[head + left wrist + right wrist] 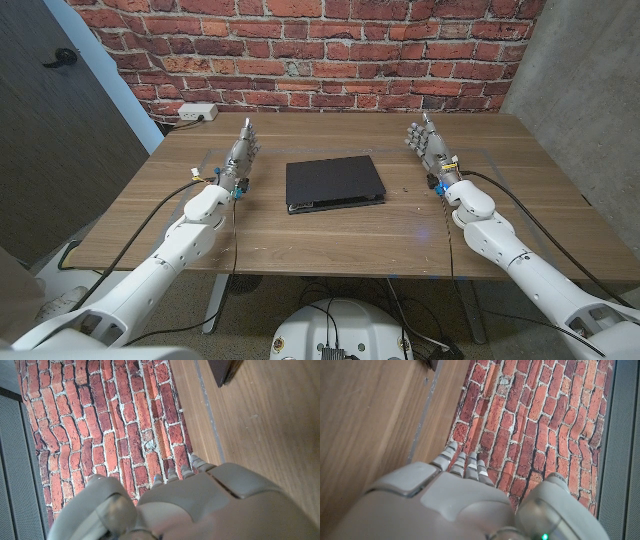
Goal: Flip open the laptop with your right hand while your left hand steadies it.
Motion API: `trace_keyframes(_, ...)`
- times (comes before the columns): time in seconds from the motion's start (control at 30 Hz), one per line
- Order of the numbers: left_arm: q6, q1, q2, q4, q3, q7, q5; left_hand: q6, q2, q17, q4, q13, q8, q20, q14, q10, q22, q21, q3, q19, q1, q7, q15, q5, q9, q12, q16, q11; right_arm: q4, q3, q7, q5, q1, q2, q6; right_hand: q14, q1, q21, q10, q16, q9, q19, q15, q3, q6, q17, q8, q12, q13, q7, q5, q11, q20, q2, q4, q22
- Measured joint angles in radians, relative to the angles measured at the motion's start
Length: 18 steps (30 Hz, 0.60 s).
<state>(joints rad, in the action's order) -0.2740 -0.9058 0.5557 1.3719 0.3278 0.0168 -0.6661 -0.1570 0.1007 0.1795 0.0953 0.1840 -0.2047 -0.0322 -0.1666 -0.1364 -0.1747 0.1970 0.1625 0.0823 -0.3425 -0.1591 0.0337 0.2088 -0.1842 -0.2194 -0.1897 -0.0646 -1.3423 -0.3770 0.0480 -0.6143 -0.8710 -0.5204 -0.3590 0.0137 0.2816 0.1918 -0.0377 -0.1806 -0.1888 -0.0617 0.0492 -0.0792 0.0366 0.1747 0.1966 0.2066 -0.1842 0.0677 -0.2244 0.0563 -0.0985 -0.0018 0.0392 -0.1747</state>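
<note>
Lying shut, laptop well apart from both hands

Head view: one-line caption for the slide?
Closed black laptop lies mid-table between the open left hand and open right hand, neither touching it.

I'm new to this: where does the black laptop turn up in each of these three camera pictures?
Head view: the closed laptop lies mid-table, between the two hands.
Left wrist view: one dark corner at the top edge, on the wood.
Right wrist view: a small dark corner at the top edge.
Shared landmark: the brick wall.
</note>
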Motion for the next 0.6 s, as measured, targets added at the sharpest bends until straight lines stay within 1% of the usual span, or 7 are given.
trace_keyframes(0.13, 0.002, -0.004, 0.002, 0.004, -0.002, 0.009, -0.001, 0.0, 0.0, 0.0, 0.0, 0.0, 0.0, 0.0, 0.0, 0.004, 0.0, 0.0, 0.0, 0.0, 0.0, 0.0, 0.0, 0.0, 0.0, 0.0, 0.0, 0.004, -0.006, -0.003, 0.001, 0.005, -0.004, -0.003, -0.004, 0.006, 0.036, 0.0, 0.007, 0.0, 0.0, 0.0, -0.006, -0.007, 0.04, 0.0, -0.012, 0.0, 0.0, 0.001, 0.0, -0.007, 0.0, -0.002, 0.024, 0.0)
trace_keyframes(0.23, 0.012, -0.019, 0.012, 0.027, -0.007, 0.018, -0.001, 0.0, 0.0, 0.0, 0.0, 0.0, 0.0, 0.0, 0.0, 0.004, 0.0, 0.0, 0.0, 0.0, 0.0, 0.0, 0.0, 0.0, 0.0, 0.0, 0.0, 0.004, -0.02, -0.005, -0.002, 0.019, -0.012, -0.008, -0.011, 0.006, 0.04, 0.0, 0.012, 0.0, 0.0, 0.002, -0.006, -0.011, 0.059, 0.0, -0.016, 0.0, 0.0, 0.005, 0.0, -0.012, -0.002, -0.002, 0.028, 0.0)
trace_keyframes(0.37, 0.024, -0.035, 0.021, 0.055, -0.009, 0.034, -0.001, 0.0, 0.002, 0.0, 0.0, 0.0, 0.0, 0.0, 0.0, 0.004, 0.0, 0.0, 0.0, 0.0, -0.002, 0.0, 0.0, 0.0, 0.0, 0.0, 0.0, 0.004, -0.041, -0.007, -0.013, 0.037, -0.025, -0.022, -0.013, 0.006, 0.061, 0.0, 0.005, 0.0, 0.0, 0.005, -0.006, -0.014, 0.062, 0.0, -0.016, 0.0, -0.001, 0.009, 0.008, -0.019, -0.005, 0.0, 0.041, 0.0)
trace_keyframes(0.4, 0.028, -0.041, 0.024, 0.064, -0.01, 0.04, 0.0, 0.0, 0.002, 0.0, 0.0, 0.0, 0.0, 0.0, 0.0, 0.004, 0.0, 0.0, 0.0, 0.0, -0.002, 0.0, 0.0, 0.0, 0.0, 0.0, 0.0, 0.004, -0.049, -0.007, -0.017, 0.042, -0.029, -0.027, -0.014, 0.006, 0.072, 0.0, -0.006, 0.0, 0.0, 0.005, -0.006, -0.018, 0.062, 0.0, -0.012, 0.003, -0.004, 0.01, 0.008, -0.017, -0.005, 0.002, 0.045, 0.0)
trace_keyframes(0.47, 0.033, -0.053, 0.03, 0.081, -0.012, 0.05, 0.002, 0.0, 0.002, 0.0, 0.0, 0.0, 0.0, 0.0, 0.0, 0.004, 0.0, 0.0, 0.0, 0.0, -0.002, 0.0, 0.0, 0.0, 0.0, 0.0, 0.0, 0.004, -0.061, -0.007, -0.028, 0.055, -0.037, -0.033, -0.017, -0.008, 0.091, 0.0, -0.03, -0.005, 0.0, 0.005, -0.001, -0.023, 0.039, 0.0, 0.002, 0.014, -0.005, 0.024, 0.008, -0.012, -0.005, 0.004, 0.057, 0.0)
trace_keyframes(0.53, 0.04, -0.063, 0.033, 0.093, -0.013, 0.063, 0.004, 0.0, 0.002, 0.0, 0.0, 0.0, 0.0, 0.0, 0.0, 0.004, 0.0, 0.0, 0.0, 0.0, -0.002, 0.0, 0.0, 0.0, 0.0, 0.0, 0.0, 0.004, -0.078, -0.007, -0.036, 0.064, -0.049, -0.041, -0.019, -0.016, 0.096, 0.0, -0.042, -0.005, 0.0, 0.001, -0.003, -0.024, 0.025, 0.0, 0.004, 0.016, -0.005, 0.028, 0.008, -0.008, -0.001, 0.001, 0.063, 0.0)
trace_keyframes(0.6, 0.043, -0.071, 0.036, 0.102, -0.015, 0.07, 0.005, 0.0, 0.002, 0.0, 0.0, 0.0, 0.0, 0.0, 0.0, 0.004, 0.0, 0.0, 0.0, 0.0, -0.002, 0.0, 0.0, 0.0, 0.0, 0.0, 0.0, 0.004, -0.091, -0.007, -0.043, 0.071, -0.057, -0.048, -0.019, -0.016, 0.1, 0.0, -0.043, -0.006, 0.0, 0.0, -0.003, -0.024, 0.024, 0.0, 0.004, 0.016, -0.005, 0.029, 0.011, -0.007, 0.0, 0.005, 0.063, 0.0)
